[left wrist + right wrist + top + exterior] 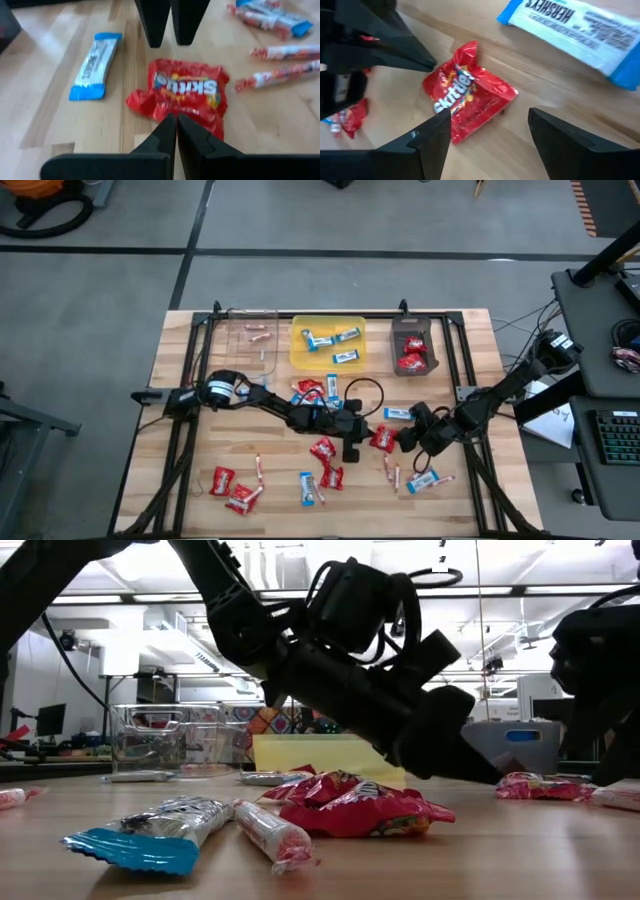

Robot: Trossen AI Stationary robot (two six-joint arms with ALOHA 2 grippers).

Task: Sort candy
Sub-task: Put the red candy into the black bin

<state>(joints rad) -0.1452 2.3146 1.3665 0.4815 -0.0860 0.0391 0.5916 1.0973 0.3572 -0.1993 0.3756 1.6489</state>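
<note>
Right gripper [485, 132] is spread wide just over a red Skittles packet [467, 92] lying mid-table, left gripper [176, 131] pinched shut near it, so probably lining up a pick; next it needs to drop and close.

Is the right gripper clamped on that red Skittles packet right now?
No. In the right wrist view the right gripper stands open, its fingers apart, with the red packet lying loose on the table.
</note>
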